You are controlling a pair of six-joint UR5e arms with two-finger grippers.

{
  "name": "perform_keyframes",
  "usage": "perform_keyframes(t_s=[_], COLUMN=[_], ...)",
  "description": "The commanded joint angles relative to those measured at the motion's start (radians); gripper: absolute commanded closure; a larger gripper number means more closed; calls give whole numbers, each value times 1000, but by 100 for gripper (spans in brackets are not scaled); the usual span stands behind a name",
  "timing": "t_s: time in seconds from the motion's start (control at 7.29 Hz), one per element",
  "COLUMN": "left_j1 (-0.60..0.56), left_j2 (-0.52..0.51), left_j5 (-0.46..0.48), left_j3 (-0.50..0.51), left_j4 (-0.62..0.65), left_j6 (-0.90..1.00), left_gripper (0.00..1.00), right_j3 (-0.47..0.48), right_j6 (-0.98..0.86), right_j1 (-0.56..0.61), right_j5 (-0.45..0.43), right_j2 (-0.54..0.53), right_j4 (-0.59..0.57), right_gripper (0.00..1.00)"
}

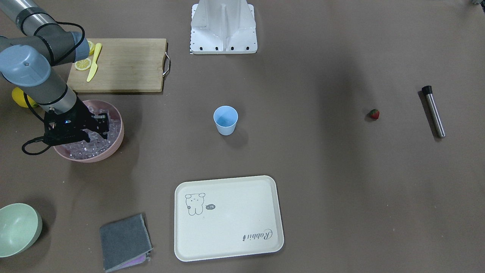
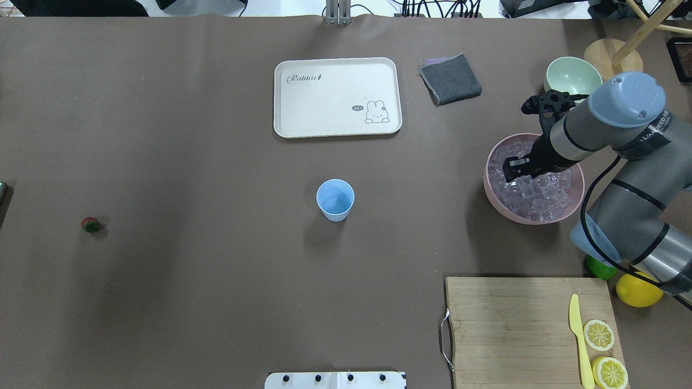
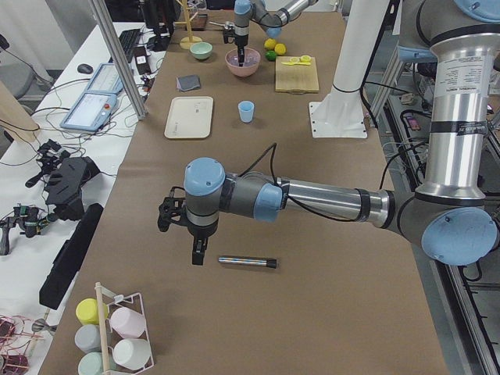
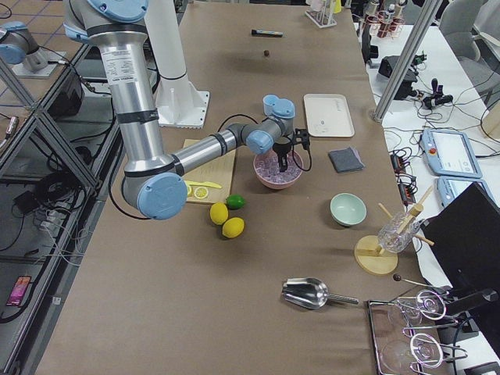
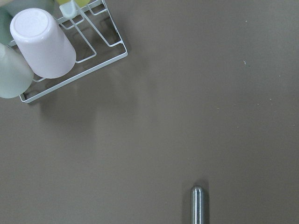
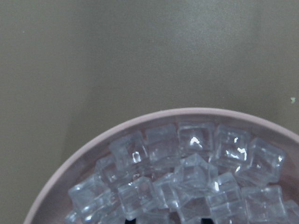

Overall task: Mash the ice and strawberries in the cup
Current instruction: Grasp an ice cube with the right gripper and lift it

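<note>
the pink bowl (image 2: 519, 219) stands near the worktop's edge on the robot's right and is full of ice (image 2: 540, 197), clear cubes heaped almost to the rim. the right gripper (image 2: 511, 170) hangs over this bowl with its tips down at the cubes. in the wrist view the two tips stand apart, and no cube shows held between them. the cup (image 2: 335, 199) stands upright in the middle of the worktop, with only its blue bottom showing inside. the strawberry (image 2: 90, 225) lies alone toward the edge on the robot's left, well apart from the cup. there the left gripper (image 3: 197, 258) hangs near a metal muddler (image 3: 246, 262); how far it is open i cannot tell. a pale-green bowl (image 2: 570, 78) is toward the far edge on the right and a cream tray (image 2: 335, 97) at the far edge. the surface is brown and matte, and a white bench with tablets runs along the far side.
</note>
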Motion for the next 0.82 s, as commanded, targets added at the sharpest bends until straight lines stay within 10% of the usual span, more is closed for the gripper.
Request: perform_keyframes(t_s=[0.0, 0.14, 0.69], left_j1=[0, 0, -2], left_j2=[0, 0, 2], left_j5=[-1, -1, 1], left_j3=[-1, -4, -10], left_j4=[0, 0, 2], left_j6=[-1, -1, 0], left_gripper=[2, 2, 2], right_j3=[1, 1, 46], right_j6=[-1, -1, 0], right_j1=[-2, -2, 21], right_j5=[-3, -3, 13], right_j2=[3, 7, 9], right_j4=[0, 0, -13], right_gripper=[85, 100, 100])
